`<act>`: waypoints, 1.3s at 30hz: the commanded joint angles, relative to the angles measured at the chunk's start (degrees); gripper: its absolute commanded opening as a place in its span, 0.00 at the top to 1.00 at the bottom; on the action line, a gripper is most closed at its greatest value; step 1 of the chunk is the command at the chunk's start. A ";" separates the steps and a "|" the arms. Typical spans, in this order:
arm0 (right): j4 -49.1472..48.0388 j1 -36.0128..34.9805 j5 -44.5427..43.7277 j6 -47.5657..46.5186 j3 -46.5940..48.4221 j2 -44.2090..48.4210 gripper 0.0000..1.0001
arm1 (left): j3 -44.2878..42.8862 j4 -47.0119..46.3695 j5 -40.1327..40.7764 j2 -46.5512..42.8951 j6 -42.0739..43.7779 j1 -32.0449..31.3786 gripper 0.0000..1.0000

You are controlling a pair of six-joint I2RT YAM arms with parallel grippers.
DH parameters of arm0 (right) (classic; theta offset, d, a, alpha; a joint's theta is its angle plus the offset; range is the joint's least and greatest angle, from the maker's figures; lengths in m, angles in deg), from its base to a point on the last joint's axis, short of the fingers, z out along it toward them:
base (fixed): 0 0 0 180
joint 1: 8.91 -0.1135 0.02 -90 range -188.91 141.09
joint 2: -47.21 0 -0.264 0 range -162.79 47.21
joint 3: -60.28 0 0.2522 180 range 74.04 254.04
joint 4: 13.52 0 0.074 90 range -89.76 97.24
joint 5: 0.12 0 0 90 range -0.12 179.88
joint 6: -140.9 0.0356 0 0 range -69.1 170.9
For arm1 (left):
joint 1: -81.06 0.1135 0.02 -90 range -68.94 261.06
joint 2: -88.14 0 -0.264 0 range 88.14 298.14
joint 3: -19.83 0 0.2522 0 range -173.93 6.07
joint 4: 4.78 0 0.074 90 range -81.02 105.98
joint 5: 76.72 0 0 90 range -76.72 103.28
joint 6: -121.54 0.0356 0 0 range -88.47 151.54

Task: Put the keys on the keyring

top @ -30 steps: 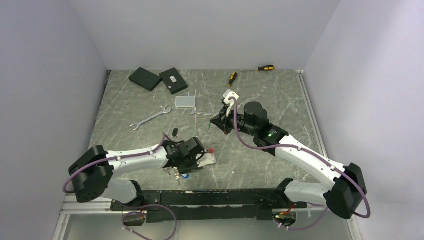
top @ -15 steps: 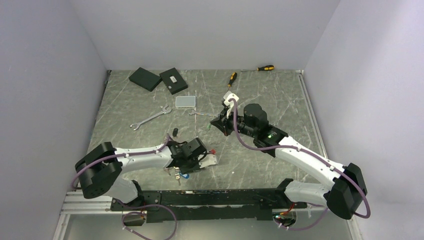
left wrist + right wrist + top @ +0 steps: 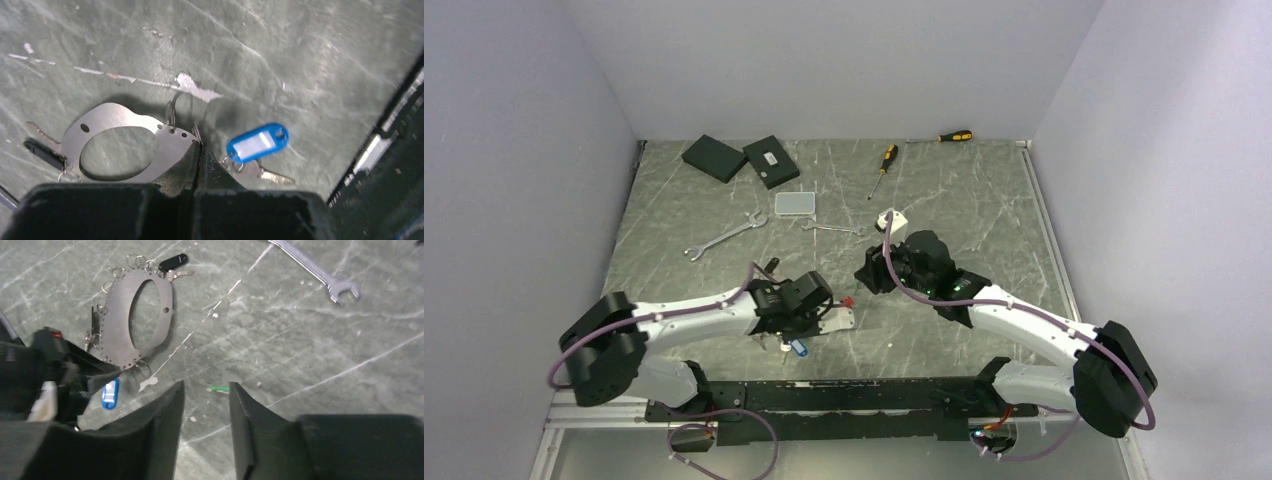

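The keyring is a flat silvery oval plate with small holes and little split rings along its rim; it lies on the table. My left gripper is shut, its tips against the plate's rim at a small split ring; I cannot tell whether they pinch it. Just right of those tips lies a blue-tagged key. A black-tagged key sits at the plate's far end. My right gripper hangs open with a green-tagged key at its fingertips.
Two silver wrenches lie behind the arms. Farther back are two yellow-and-black screwdrivers, two black boxes and a small clear case. The arms' base rail borders the near edge.
My left gripper has shut at the keyring's rim. My right arm has come down and nearer, and its jaws have gone from shut to open.
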 commanded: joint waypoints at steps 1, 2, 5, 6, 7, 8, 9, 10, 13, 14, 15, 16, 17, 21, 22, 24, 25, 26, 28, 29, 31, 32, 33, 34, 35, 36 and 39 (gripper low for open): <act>-1.29 -0.13 -1.69 2.61 -0.36 -1.78 0.48 | -3.81 6.74 -6.71 -8.34 3.51 2.06 1.00; -1.69 -0.12 -1.43 2.09 -0.58 -0.92 0.44 | -4.33 7.93 -8.50 -9.82 3.63 2.74 1.00; -4.36 -0.10 -0.50 0.11 -0.66 1.83 0.39 | -6.12 10.71 -13.00 -12.62 3.88 4.70 1.00; -5.28 -0.12 0.06 -0.22 -0.58 2.57 0.39 | -6.59 11.34 -13.82 -13.18 4.03 4.96 1.00; -6.29 -0.10 1.25 -0.77 -0.44 3.23 0.38 | -7.03 11.88 -14.46 -13.64 4.08 5.23 1.00; -7.41 -0.12 3.46 -1.87 -0.44 3.89 0.38 | -7.79 12.37 -15.13 -13.99 4.13 5.46 1.00; -9.23 -0.20 8.01 -3.21 -0.98 4.64 0.38 | -8.39 12.78 -15.78 -14.32 4.26 5.77 1.00; -11.54 -0.26 12.46 -4.46 -1.99 5.46 0.38 | -8.93 12.97 -16.42 -14.68 4.27 6.07 1.00; -19.51 -0.54 23.52 -8.74 -6.17 7.25 0.40 | -11.05 14.75 -18.42 -15.40 4.52 6.65 1.00; -21.84 -0.62 26.40 -9.48 -7.25 7.38 0.41 | -11.92 15.62 -18.63 -15.50 4.57 6.71 1.00; -23.72 -0.77 28.84 -9.82 -7.97 7.41 0.42 | -12.72 16.67 -18.73 -15.39 4.80 6.79 1.00; -25.34 -0.84 30.80 -9.75 -8.64 7.16 0.42 | -13.78 17.77 -18.64 -15.23 5.05 6.82 1.00; -27.46 -0.95 32.85 -9.24 -9.21 6.67 0.42 | -14.77 18.83 -18.47 -15.06 5.39 6.84 1.00; -29.73 -2.94 35.62 -10.77 -9.29 3.44 0.43 | -17.97 22.31 -18.16 -14.64 6.62 6.84 1.00; -28.98 -3.98 34.92 -12.85 -8.85 2.26 0.44 | -18.63 22.90 -18.59 -14.55 6.86 6.80 1.00; -28.85 -6.47 33.07 -15.79 -8.02 0.85 0.45 | -19.74 23.54 -19.63 -14.42 7.18 6.86 1.00; -29.41 -7.45 32.08 -16.79 -7.66 0.19 0.46 | -20.41 23.87 -20.30 -14.34 7.37 6.81 1.00; -30.25 -8.17 31.53 -17.34 -7.17 -0.62 0.47 | -20.78 24.02 -21.13 -14.25 7.47 6.81 1.00; -31.01 -9.07 31.32 -18.23 -6.01 -2.31 0.50 | -21.58 24.22 -22.35 -14.07 7.77 6.83 1.00; -30.75 -9.65 30.81 -18.92 -5.20 -3.05 0.52 | -21.84 24.09 -22.93 -13.98 7.75 6.84 1.00; -29.84 -10.40 30.34 -20.62 -3.94 -4.25 0.58 | -22.11 24.10 -23.93 -13.93 8.04 6.80 1.00; -29.68 -10.75 29.76 -21.43 -3.59 -4.73 0.59 | -22.06 24.06 -24.02 -13.93 8.06 6.82 1.00; -29.81 -10.98 29.35 -21.72 -3.34 -5.07 0.60 | -21.91 23.92 -24.13 -13.93 8.12 6.84 1.00; -30.20 -11.04 29.36 -21.91 -3.24 -5.36 0.61 | -21.68 23.64 -24.20 -13.93 8.09 6.79 1.00; -30.59 -11.17 29.18 -21.98 -3.08 -5.96 0.61 | -21.54 23.46 -24.39 -14.05 7.97 6.81 1.00; -30.62 -11.32 29.05 -22.07 -2.83 -6.33 0.62 | -21.59 23.40 -24.78 -14.21 8.03 6.85 1.00; -31.29 -11.55 29.06 -21.81 -2.51 -7.31 0.63 | -21.75 23.05 -24.72 -15.05 7.49 6.85 1.00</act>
